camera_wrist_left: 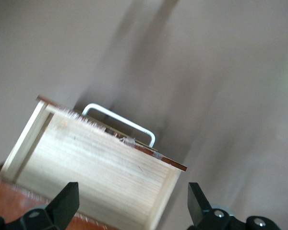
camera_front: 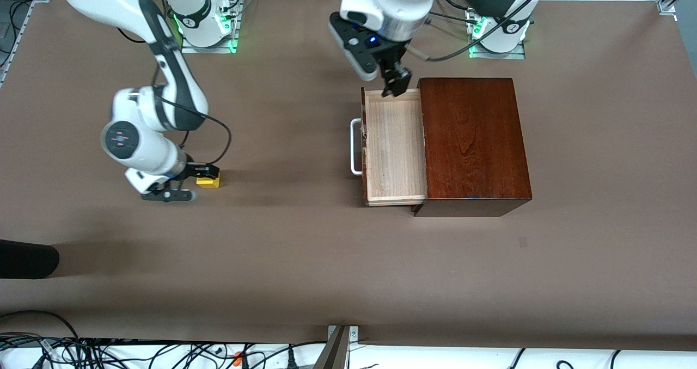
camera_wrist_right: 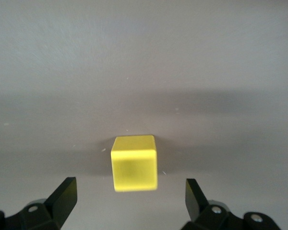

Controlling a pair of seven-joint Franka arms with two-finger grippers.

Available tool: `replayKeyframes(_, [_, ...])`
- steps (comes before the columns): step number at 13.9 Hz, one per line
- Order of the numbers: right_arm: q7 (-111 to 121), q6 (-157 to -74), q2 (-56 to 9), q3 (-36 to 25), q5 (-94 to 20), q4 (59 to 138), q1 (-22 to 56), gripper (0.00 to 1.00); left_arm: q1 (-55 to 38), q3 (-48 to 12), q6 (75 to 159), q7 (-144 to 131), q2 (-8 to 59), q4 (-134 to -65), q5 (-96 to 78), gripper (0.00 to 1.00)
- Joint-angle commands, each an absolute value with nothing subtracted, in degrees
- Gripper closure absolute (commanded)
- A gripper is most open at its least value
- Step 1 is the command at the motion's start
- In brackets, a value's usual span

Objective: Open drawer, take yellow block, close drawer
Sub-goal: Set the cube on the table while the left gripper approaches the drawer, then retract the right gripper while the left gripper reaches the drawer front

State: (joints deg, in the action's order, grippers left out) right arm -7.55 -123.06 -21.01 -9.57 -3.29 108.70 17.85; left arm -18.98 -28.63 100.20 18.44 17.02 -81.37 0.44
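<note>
The drawer (camera_front: 395,146) is pulled out of the mahogany box (camera_front: 474,140), and its pale wood tray is empty. Its white bar handle (camera_front: 355,146) points toward the right arm's end. The yellow block (camera_front: 208,180) sits on the brown table toward the right arm's end. My right gripper (camera_front: 199,183) is open, low at the table, with the block (camera_wrist_right: 134,163) just ahead of its fingertips (camera_wrist_right: 65,191), untouched. My left gripper (camera_front: 396,86) is open and empty over the tray's corner farthest from the front camera. The tray (camera_wrist_left: 101,163) and handle (camera_wrist_left: 120,120) show in the left wrist view.
A dark rounded object (camera_front: 27,260) lies at the table's edge toward the right arm's end, nearer the front camera. Cables (camera_front: 109,352) run along the table's near edge. The brown table cover (camera_front: 305,238) spreads between the block and the drawer.
</note>
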Motion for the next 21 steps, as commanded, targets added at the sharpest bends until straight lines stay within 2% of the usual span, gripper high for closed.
replayKeyframes(1, [-5.45, -109.48, -19.43, -11.59, -3.43, 98.74, 17.93, 0.00, -22.57, -28.30, 102.21, 30.29, 21.43, -79.98, 6.30, 0.00])
replayKeyframes(6, [-5.19, -91.26, -18.81, -13.09, -3.34, 79.92, 17.93, 0.00, -28.64, -28.30, 104.94, 37.86, 29.42, -78.14, 14.40, 0.00])
replayKeyframes(9, [-4.84, -87.54, -17.50, -14.67, -3.60, 75.16, 17.32, 0.00, -29.88, -27.60, 107.48, 38.23, 34.44, -76.55, 15.72, 0.00])
replayKeyframes(11, [-1.69, -87.72, -13.90, -11.45, -3.69, 76.72, 13.65, 0.00, -29.88, -27.69, 108.98, 37.80, 37.08, -76.55, 19.85, 0.00])
replayKeyframes(14, [-0.17, -88.50, -7.93, 0.58, -2.47, 83.99, 0.47, 0.00, -30.32, -27.07, 109.07, 36.74, 39.55, -76.55, 20.74, 0.00])
replayKeyframes(17, [0.09, -97.44, -3.17, 3.07, -2.29, 94.19, -3.59, 0.00, -30.41, -26.98, 109.07, 36.39, 40.25, -76.81, 23.20, 0.00])
replayKeyframes(21, [-0.43, -96.24, 0.34, 2.99, -2.20, 94.22, -4.66, 0.00, -30.24, -25.40, 108.20, 36.47, 40.25, -77.34, 25.05, 0.00])
